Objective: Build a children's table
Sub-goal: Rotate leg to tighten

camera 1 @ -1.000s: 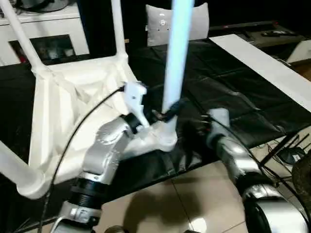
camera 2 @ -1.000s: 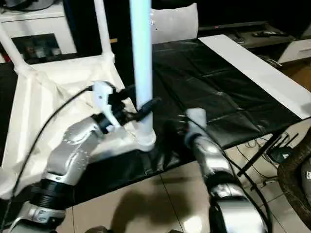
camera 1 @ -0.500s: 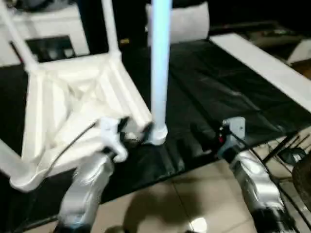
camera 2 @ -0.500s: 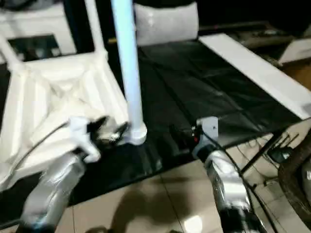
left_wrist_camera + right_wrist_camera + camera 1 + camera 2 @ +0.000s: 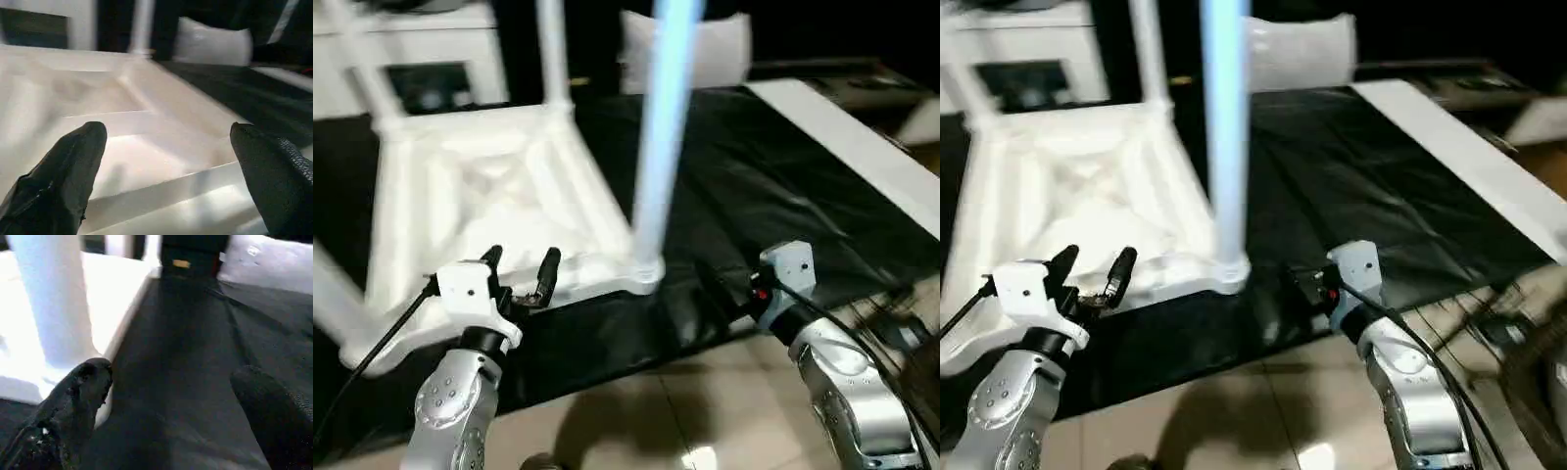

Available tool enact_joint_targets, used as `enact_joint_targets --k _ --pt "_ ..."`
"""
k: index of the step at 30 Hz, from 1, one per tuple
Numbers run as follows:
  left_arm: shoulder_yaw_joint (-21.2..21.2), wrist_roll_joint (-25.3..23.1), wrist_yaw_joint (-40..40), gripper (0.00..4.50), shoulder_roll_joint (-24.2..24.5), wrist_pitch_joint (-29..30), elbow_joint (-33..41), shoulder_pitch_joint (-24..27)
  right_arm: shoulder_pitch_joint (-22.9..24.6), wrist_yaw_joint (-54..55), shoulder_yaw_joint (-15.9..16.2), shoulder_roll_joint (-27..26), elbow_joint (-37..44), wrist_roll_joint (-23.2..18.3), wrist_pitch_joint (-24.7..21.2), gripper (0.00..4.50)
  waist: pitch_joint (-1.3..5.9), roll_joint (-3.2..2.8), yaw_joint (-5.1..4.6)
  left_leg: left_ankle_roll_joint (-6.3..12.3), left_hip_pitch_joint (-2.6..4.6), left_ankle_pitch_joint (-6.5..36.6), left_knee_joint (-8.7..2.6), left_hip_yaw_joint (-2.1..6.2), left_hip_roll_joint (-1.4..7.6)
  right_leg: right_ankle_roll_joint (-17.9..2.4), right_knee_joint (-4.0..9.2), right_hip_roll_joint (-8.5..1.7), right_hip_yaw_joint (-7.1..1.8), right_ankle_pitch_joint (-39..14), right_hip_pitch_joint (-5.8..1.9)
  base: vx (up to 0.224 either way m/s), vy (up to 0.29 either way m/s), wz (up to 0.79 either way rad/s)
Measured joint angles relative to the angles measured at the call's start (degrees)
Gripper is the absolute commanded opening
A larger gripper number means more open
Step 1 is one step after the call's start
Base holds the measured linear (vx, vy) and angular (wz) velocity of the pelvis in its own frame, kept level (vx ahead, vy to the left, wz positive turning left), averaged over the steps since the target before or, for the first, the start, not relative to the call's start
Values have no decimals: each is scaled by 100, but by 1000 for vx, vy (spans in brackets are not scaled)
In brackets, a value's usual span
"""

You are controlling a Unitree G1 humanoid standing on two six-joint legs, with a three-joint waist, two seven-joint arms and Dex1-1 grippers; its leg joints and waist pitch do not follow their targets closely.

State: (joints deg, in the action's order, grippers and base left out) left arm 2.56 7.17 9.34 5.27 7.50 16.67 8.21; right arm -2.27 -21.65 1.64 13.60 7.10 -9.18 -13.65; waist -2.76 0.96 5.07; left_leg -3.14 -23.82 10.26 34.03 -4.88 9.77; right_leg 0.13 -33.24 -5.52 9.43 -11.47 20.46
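Looking down at the children's table [image 5: 480, 186], lying upside down on a black crinkly sheet [image 5: 783, 186]. Made of smooth white plastic, showing slanted ribs on the underside and a round socket at each corner. Pointing up with 4 long round legs, each one straight. Standing closest and looking pale blue: the near leg [image 5: 661, 127], sitting in its corner socket at the sheet's front edge.

Holding the left gripper [image 5: 521, 262] wide apart, with nothing in it. Pointing its 2 black rounded fingers [image 5: 73, 161] at the table's near rim, very close; cannot tell if touching.

Holding the right gripper [image 5: 171, 382] wide apart too, gripping nothing. Hanging low over the black sheet, just beside the near leg's socket, with a gap between.

Leaving lots of flat open sheet to the right of the table, reaching as far as a long white board [image 5: 842, 127] along the edge. Showing shiny tiled floor [image 5: 636, 421] below the sheet's front edge, under both silver forearms. Sitting behind the table: a white cabinet [image 5: 440, 59] and a soft white cushion [image 5: 724, 49].
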Motion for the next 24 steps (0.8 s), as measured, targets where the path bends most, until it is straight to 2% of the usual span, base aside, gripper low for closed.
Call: enact_joint_targets --k 1,2,3,4,5,6,7,8,9,10,11,12,13,14,15,18,21,22,24 --pt "-27 -137 -36 446 75 42 4 -3 -14 -2 1 0 12 -8 -57 450 -6 -38 10 1 -36 -9 11 74 -2 -3 24 2 67 0 -39 42 -13 50" --pt "-46 -267 -89 446 120 81 3 -7 -27 -4 -10 -8 39 -48 -130 450 -30 -89 7 -20 -35 -30 40 199 -33 -35 -1 33 77 -22 -80 42 -13 50" --pt "-29 -327 -144 446 124 113 -10 -18 -24 -15 -8 -9 73 -82 -184 450 -41 -109 4 -26 -38 -33 54 284 -68 -48 -28 57 61 -63 -111 51 -34 53" --pt "-1 -343 -195 446 114 128 -18 -39 -26 -17 -7 -10 97 -118 -208 450 -59 -138 -9 -40 -31 -41 61 392 -103 -141 -125 114 6 -125 -126 23 -59 56" --pt "89 -307 -301 446 55 201 -67 -152 -18 -18 -5 -5 149 -135 -232 450 -69 -147 -62 -77 -16 -64 61 600 -205 -458 -336 238 -150 -317 -95 23 -59 56" --pt "142 -276 -357 446 21 243 -76 -204 -16 -1 -6 -5 174 -136 -250 450 -66 -139 -84 -102 -6 -78 52 686 -258 -645 -503 315 -274 -446 -47 23 -120 70" --pt "166 -238 -387 446 15 272 -71 -213 -17 38 -14 -5 189 -130 -253 450 -49 -103 -119 -137 8 -98 35 806 -346 -753 -607 350 -356 -561 -36 32 -187 74" --pt "168 -228 -391 446 26 308 -73 -185 -16 143 -59 -26 189 -125 -264 450 -32 -32 -130 -150 64 -105 -37 854 -369 -676 -663 379 -408 -626 -47 32 -187 74" --pt "164 -228 -387 446 20 327 -68 -169 -19 219 -145 -35 202 -126 -264 450 1 35 -92 -90 32 -66 -51 850 -380 -571 -622 393 -381 -617 -98 35 -216 51" --pt "144 -236 -379 446 14 344 -63 -172 -25 278 -239 -27 251 -144 -368 450 -8 71 3 1 34 7 137 688 -325 -352 -578 396 -357 -596 -64 -32 -199 13" --pt "83 -247 -339 446 50 376 -64 -146 -4 314 -286 15 311 -175 -696 450 -50 103 89 106 28 77 528 360 -210 -329 -571 405 -362 -588 -72 -32 -199 13" --pt "-10 -298 -286 446 101 378 -61 -123 119 294 -294 80 371 -177 -901 450 -40 134 208 139 124 93 554 124 -207 -327 -550 419 -386 -586 -115 5 -175 -4" --pt "-42 -325 -249 446 126 365 -58 -143 198 265 -294 109 409 -176 -939 450 -23 112 261 183 241 156 311 -4 -214 -332 -540 450 -381 -578 -78 56 -154 13" --pt "-57 -359 -222 446 144 324 -47 -174 253 230 -270 116 403 -170 -933 450 -23 89 292 36 295 180 87 -98 -169 -351 -526 476 -379 -546 -30 56 -154 13" --pt "-62 -366 -218 446 146 311 -48 -141 274 220 -206 104 402 -170 -932 450 -22 82 321 13 293 150 37 -127 -121 -328 -472 511 -373 -491 -26 4 -121 16" --pt "-91 -520 -232 446 244 310 -56 -118 200 245 -113 -62 413 -196 -831 450 9 32 344 -30 284 139 25 -129 -20 -362 -375 588 -345 -445 -50 12 -53 -1" --pt "-112 -577 -230 446 282 310 -60 -159 159 301 -113 -106 415 -206 -816 450 16 16 339 -51 296 153 24 -149 -20 -357 -360 586 -357 -446 -66 0 0 0" --pt "-123 -577 -229 446 281 310 -61 -159 160 314 -113 -108 415 -206 -827 450 13 12 331 -68 314 165 15 -159 -19 -361 -338 586 -361 -446 -87 0 0 0" --pt "-140 -576 -212 446 303 319 -65 -167 186 319 -113 -114 417 -213 -854 450 0 -4 314 -95 432 183 -48 -200 -11 -385 -235 583 -363 -450 -211 0 0 0"
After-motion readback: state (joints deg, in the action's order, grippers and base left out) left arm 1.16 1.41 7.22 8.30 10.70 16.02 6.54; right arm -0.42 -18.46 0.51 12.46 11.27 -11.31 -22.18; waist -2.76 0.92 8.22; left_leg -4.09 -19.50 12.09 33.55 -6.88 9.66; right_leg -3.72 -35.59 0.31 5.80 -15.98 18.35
